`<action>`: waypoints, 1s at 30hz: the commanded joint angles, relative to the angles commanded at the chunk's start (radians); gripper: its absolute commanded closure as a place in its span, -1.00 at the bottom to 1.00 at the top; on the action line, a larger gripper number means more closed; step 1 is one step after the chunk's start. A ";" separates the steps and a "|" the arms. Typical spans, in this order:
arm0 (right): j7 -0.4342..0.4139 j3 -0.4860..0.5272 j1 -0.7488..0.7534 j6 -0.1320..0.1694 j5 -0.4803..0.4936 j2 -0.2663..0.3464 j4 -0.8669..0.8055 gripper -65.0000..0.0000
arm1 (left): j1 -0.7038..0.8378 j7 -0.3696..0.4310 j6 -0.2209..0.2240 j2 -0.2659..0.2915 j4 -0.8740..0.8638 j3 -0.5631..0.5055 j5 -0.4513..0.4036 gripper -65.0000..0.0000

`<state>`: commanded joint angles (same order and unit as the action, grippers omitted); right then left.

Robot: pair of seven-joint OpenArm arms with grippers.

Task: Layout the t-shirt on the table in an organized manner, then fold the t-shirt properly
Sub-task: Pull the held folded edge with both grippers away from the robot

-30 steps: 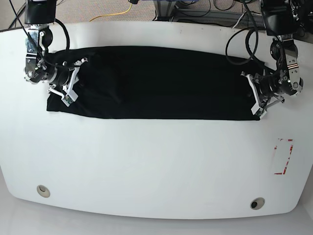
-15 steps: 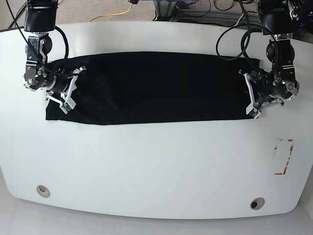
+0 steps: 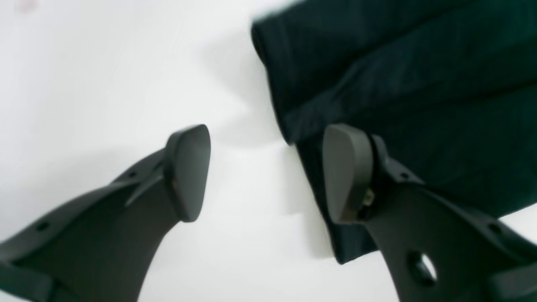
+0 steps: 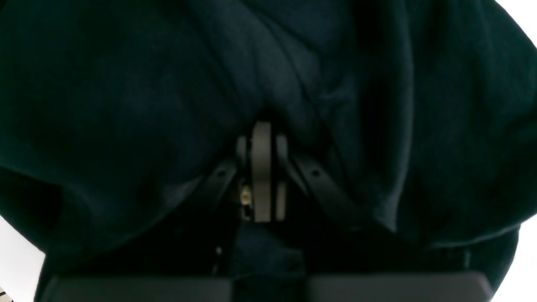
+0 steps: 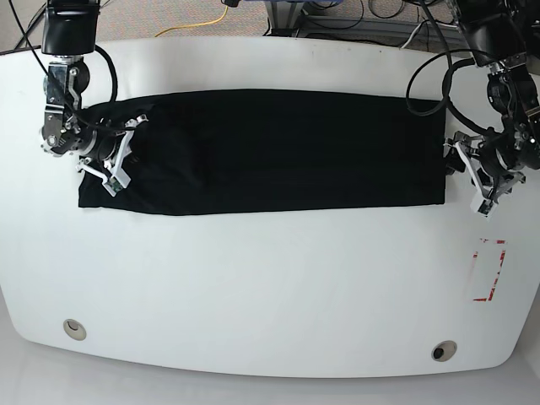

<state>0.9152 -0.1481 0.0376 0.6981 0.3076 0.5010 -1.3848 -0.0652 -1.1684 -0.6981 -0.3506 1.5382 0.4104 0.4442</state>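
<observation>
The black t-shirt (image 5: pixel 270 152) lies as a long flat band across the far half of the white table (image 5: pixel 253 287). My right gripper (image 5: pixel 120 159), on the base view's left, is shut on the t-shirt's left end; in the right wrist view its closed fingertips (image 4: pixel 262 142) pinch bunched black fabric (image 4: pixel 126 84) that fills the frame. My left gripper (image 5: pixel 469 179) hangs open just off the band's right end. In the left wrist view its open gripper (image 3: pixel 268 174) straddles the t-shirt's edge (image 3: pixel 377 75), with one finger (image 3: pixel 186 167) over bare table (image 3: pixel 105 84) and the other over the cloth's corner.
A red dashed rectangle (image 5: pixel 489 270) marks the table at the front right. Two grey grommet holes (image 5: pixel 74 328) (image 5: pixel 443 350) sit near the front edge. Cables, one of them yellow (image 5: pixel 202 21), lie on the floor behind the table.
My left gripper has opened, released the t-shirt's right end and drawn back to the right off the cloth. The band lies flatter. The right gripper has kept its hold.
</observation>
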 joint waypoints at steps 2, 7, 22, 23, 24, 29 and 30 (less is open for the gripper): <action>0.000 0.000 0.000 0.000 0.002 0.000 0.000 0.97 | -0.002 0.028 0.000 0.000 -0.037 -0.002 -0.002 -0.23; 0.000 0.000 0.000 0.000 0.002 0.000 0.000 0.97 | -0.002 0.077 0.000 0.000 -0.089 -0.002 -0.002 -0.23; 0.002 0.000 0.000 0.000 0.002 -0.020 0.000 0.97 | -0.048 0.083 0.000 0.026 -0.140 -0.052 -0.003 -0.22; 0.002 0.000 0.000 0.000 0.002 -0.020 0.000 0.97 | -0.048 0.083 0.000 0.026 -0.143 -0.060 -0.003 -0.22; 0.002 0.000 0.000 0.000 0.002 -0.020 0.000 0.97 | -0.048 0.083 0.000 0.028 -0.144 -0.066 -0.003 -0.22; 0.003 0.000 0.000 0.000 0.002 -0.021 0.000 0.97 | -0.048 0.083 0.000 0.028 -0.146 -0.091 -0.003 -0.11; 0.003 0.000 0.000 0.000 0.003 -0.021 0.000 0.97 | -0.048 0.083 0.000 0.028 -0.146 -0.091 -0.003 0.00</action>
<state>0.9183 -0.1481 0.0376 0.6981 0.3107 0.4795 -1.3848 -0.1128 -1.0856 -0.6981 -0.3230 1.3924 0.3199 0.4411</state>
